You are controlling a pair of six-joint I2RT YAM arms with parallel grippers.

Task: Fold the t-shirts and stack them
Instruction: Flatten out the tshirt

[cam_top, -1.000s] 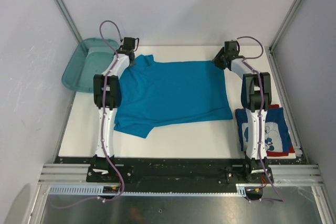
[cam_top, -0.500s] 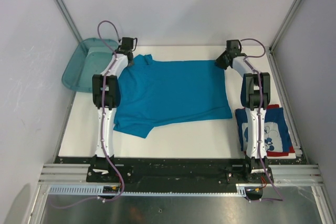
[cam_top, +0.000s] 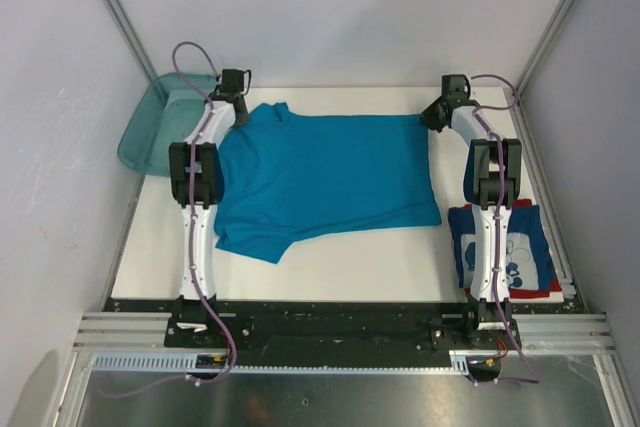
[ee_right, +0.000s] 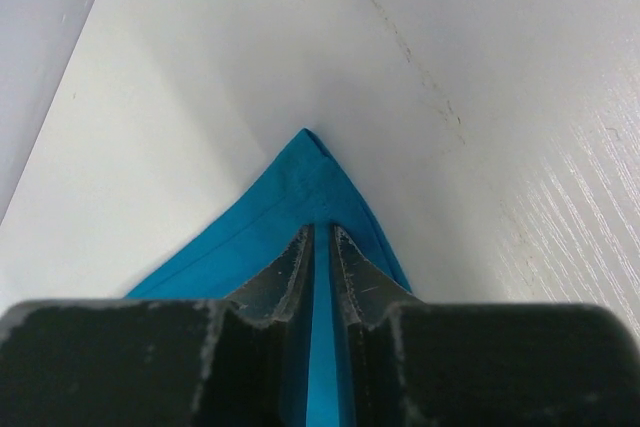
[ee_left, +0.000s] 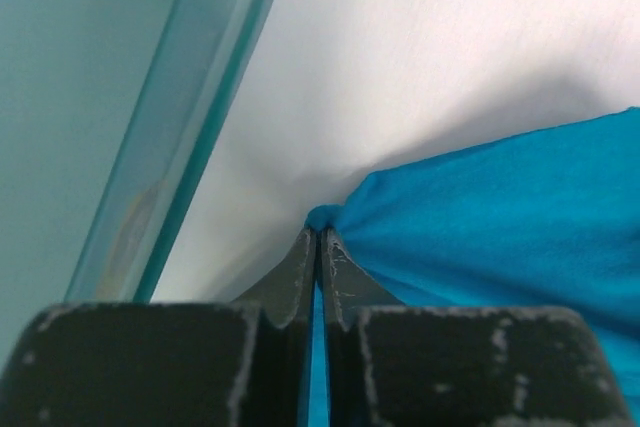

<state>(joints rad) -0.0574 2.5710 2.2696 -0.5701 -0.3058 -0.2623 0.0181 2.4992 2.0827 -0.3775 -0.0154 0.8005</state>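
The teal-blue t-shirt [cam_top: 330,172] lies spread across the middle of the white table. My left gripper [cam_top: 240,113] is shut on its far-left corner near the sleeve. In the left wrist view, cloth [ee_left: 500,217] bunches at the left gripper [ee_left: 318,237] and runs between the jaws. My right gripper [cam_top: 433,118] is shut on the far-right corner. In the right wrist view the hemmed corner [ee_right: 305,177] pokes out past the right gripper [ee_right: 321,233]. A folded dark blue t-shirt [cam_top: 522,252] with white print and red edge lies at the near right, partly hidden by the right arm.
A translucent teal bin [cam_top: 150,129] sits at the table's far-left edge, its wall [ee_left: 200,97] close beside the left gripper. Grey walls and metal frame posts enclose the table. The table's far edge [cam_top: 340,88] runs just behind both grippers.
Both arms have moved outward, the left one leftward and the right one rightward. The right jaws closed on the shirt corner. The shirt's far edge now lies straighter between them.
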